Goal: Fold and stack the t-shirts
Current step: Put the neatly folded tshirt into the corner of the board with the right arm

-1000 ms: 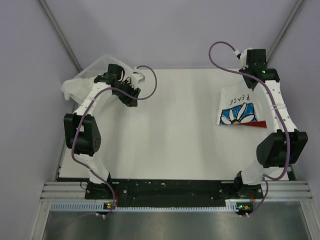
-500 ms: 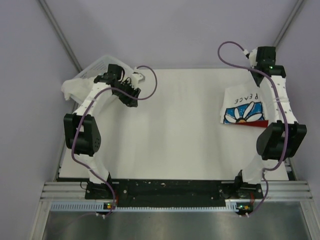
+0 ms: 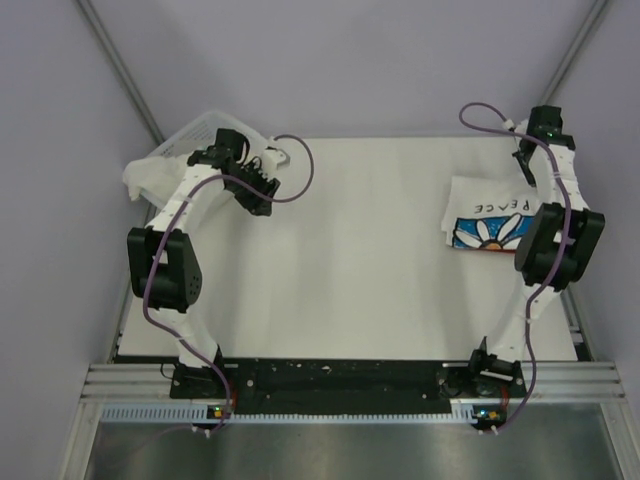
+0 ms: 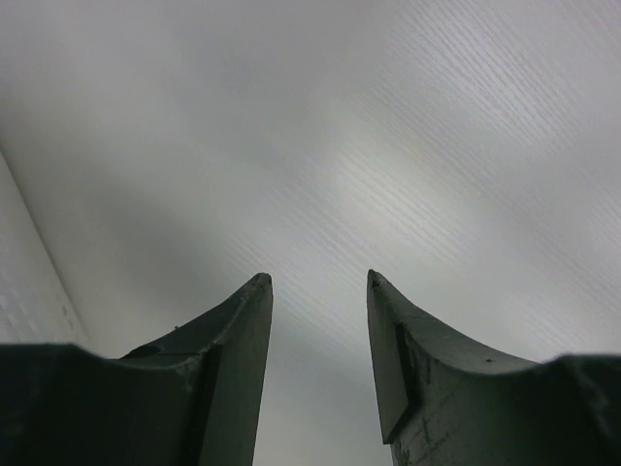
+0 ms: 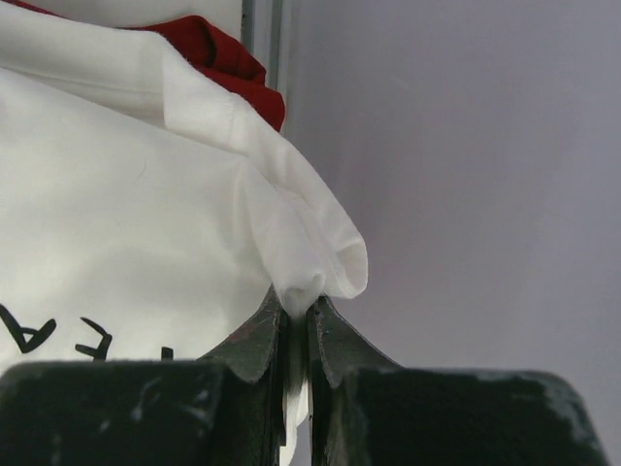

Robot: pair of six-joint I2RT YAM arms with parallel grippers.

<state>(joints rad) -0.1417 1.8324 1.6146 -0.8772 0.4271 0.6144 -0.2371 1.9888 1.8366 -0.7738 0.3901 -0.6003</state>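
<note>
The right gripper [image 5: 296,313] is pinching a fold of the white PEACE t-shirt [image 3: 487,212] at the far right corner of the table [image 3: 350,260], while the left gripper [image 4: 318,283] is hovering spread near the far left.

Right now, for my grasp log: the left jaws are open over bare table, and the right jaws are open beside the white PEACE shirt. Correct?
Not quite: the right jaws are shut on a fold of the white PEACE shirt, as the right wrist view shows. The left jaws are open over bare table, as you said.
</note>
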